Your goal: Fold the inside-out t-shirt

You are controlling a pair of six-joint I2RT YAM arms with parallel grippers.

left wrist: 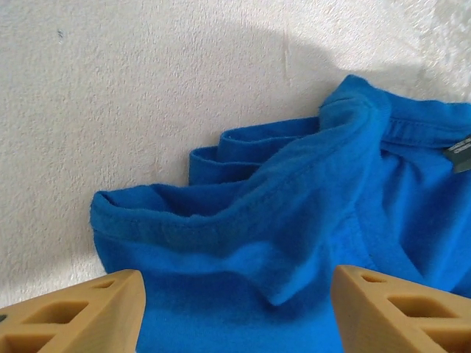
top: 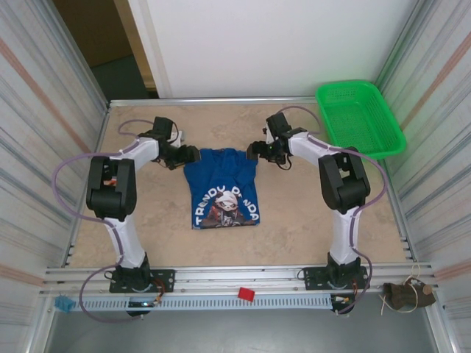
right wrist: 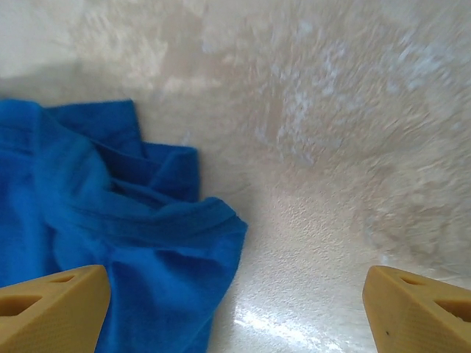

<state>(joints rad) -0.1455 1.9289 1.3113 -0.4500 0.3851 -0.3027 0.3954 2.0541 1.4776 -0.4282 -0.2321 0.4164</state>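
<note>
The inside-out t-shirt (top: 223,190) lies folded into a narrow blue rectangle in the middle of the table, white lettering and a printed figure facing up. My left gripper (top: 189,156) stands open at its far left corner. In the left wrist view the tan fingers (left wrist: 81,312) are wide apart over a bunched sleeve hem (left wrist: 243,220), gripping nothing. My right gripper (top: 255,151) is open at the shirt's far right corner. In the right wrist view the rumpled cloth edge (right wrist: 147,243) lies by the left finger (right wrist: 51,305), with bare table (right wrist: 309,243) between the jaws.
A green mesh basket (top: 360,118) sits at the back right corner. A small red object (top: 246,294) rests on the front rail (top: 221,278). Corrugated walls close in both sides. Bare tabletop (top: 147,220) lies left and right of the shirt.
</note>
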